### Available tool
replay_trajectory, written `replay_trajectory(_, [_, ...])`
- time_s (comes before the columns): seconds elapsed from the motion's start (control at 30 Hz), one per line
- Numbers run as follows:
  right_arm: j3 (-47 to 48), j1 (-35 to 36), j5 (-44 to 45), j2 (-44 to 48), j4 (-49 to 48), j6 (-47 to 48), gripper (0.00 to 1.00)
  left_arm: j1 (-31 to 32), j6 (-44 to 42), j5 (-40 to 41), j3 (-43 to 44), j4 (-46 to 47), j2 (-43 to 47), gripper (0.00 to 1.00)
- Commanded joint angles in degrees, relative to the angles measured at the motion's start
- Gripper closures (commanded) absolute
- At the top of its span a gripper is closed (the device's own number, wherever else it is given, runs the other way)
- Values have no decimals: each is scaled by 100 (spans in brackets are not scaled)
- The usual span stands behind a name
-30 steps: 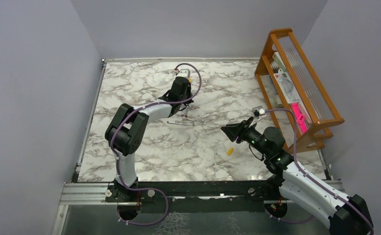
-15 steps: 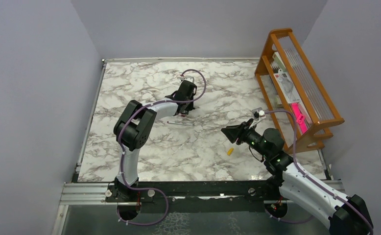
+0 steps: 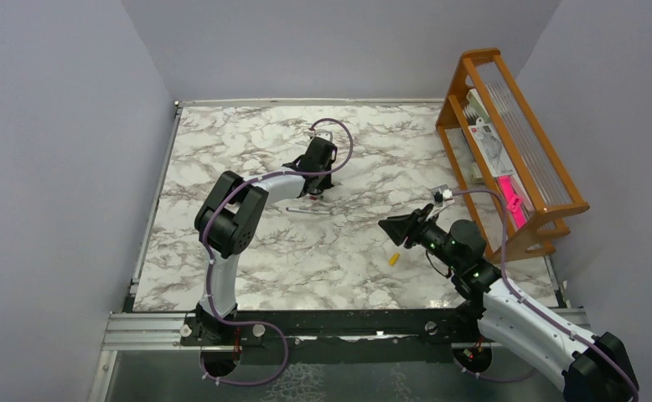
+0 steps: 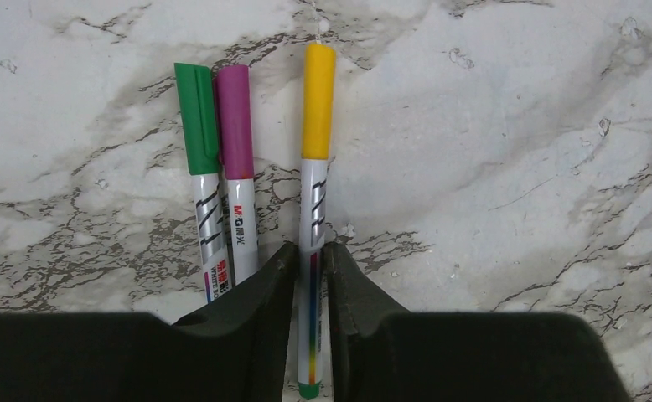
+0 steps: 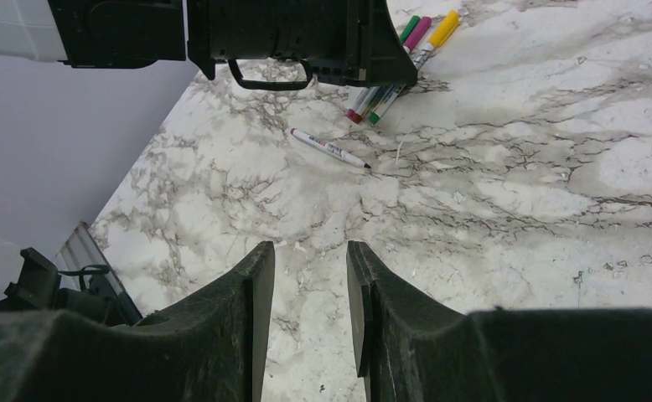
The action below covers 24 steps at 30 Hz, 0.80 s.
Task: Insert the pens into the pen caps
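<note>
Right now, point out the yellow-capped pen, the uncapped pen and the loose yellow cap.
yellow-capped pen (image 4: 313,209), left wrist view, barrel.
uncapped pen (image 5: 329,149), right wrist view, mid-barrel.
loose yellow cap (image 3: 395,259), top external view, middle.

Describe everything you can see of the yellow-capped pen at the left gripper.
The yellow-capped pen lies flat on the marble table, cap pointing away from the left gripper. Its yellow cap looks like matte plastic and is seated on a white barrel with black slanted marks, a coloured strip and a green end plug. The black fingers flank the barrel closely; whether they press it is unclear. The magenta-capped pen lies beside it, apart.
</note>
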State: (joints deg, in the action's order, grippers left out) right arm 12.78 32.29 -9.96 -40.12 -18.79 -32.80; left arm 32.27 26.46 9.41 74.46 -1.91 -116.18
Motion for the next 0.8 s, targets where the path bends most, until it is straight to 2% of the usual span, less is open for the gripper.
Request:
replay_trajectory(0.0, [-89,23,-50,-44,-220,-48,63,16,17,-119,34,-128,22,77])
replay_trajectory(0.23, [-109,23,-50,-57,-282,-78,63,23,16,-150,-28,-132,126,77])
replay_trajectory(0.53, [-187,23,-184,-342,-628,-82,63,120,-59,-216,-103,-80,788,78])
replay_trajectory(0.63, [-203,23,-216,-624,-880,54,63,138,-113,-236,-206,31,1051,80])
replay_trajectory(0.77, [-27,23,-345,-1597,-1318,688,63,141,-152,-117,-436,181,1384,81])
